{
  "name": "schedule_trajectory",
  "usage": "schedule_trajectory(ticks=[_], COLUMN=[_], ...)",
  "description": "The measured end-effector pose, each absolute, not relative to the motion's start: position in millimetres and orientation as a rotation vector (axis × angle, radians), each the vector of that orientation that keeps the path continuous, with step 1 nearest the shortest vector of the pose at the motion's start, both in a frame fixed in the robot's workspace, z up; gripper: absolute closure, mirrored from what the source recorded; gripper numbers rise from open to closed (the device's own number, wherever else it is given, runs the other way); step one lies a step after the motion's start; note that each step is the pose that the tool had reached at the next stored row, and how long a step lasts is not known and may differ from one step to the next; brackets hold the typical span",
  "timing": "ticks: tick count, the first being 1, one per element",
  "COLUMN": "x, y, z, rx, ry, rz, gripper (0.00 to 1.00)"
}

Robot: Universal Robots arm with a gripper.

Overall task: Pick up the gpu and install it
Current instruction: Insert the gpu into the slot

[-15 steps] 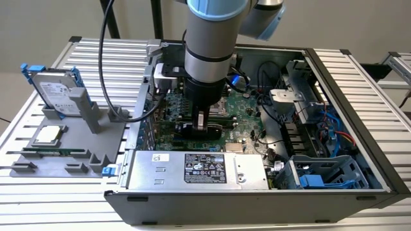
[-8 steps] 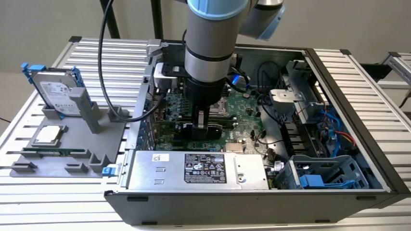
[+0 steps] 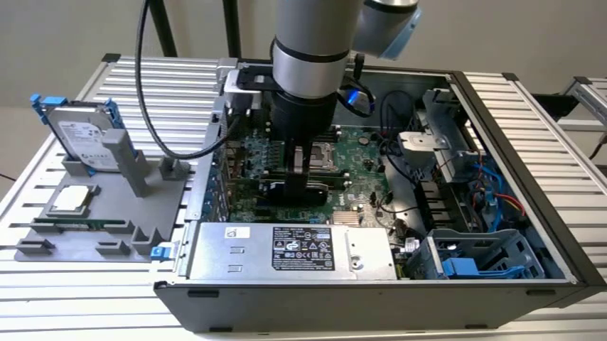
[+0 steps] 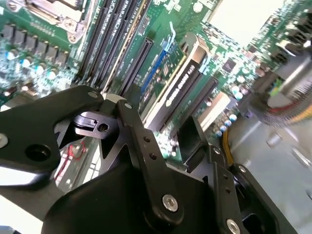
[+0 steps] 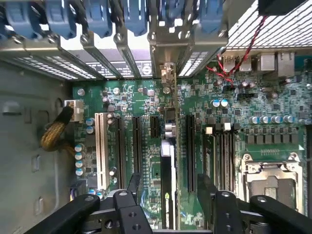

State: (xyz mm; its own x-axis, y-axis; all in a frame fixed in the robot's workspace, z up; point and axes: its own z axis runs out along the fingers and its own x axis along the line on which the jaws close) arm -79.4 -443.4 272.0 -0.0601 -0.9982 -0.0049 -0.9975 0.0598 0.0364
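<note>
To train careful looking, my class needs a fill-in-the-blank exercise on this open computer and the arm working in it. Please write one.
1. The robot's black gripper hangs inside the open dark computer ___.
2. The flat gpu card with its black cooler stands on edge on the green ___.
3. The gripper's jaws are ___, with a gap on either side of the gpu card.
4. In the exterior view, the silver hard drive with a blue frame stands in a grey holder on that view's ___.

Missing words: case; motherboard; open; left.
</note>
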Motion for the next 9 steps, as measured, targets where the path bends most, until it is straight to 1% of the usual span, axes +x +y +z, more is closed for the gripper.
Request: schedule_trajectory(ticks=[9], x=[-79], y=[-443], z=[309], rx=[2.139], ry=[-2.271], rz=[-0.046], gripper=[0.0])
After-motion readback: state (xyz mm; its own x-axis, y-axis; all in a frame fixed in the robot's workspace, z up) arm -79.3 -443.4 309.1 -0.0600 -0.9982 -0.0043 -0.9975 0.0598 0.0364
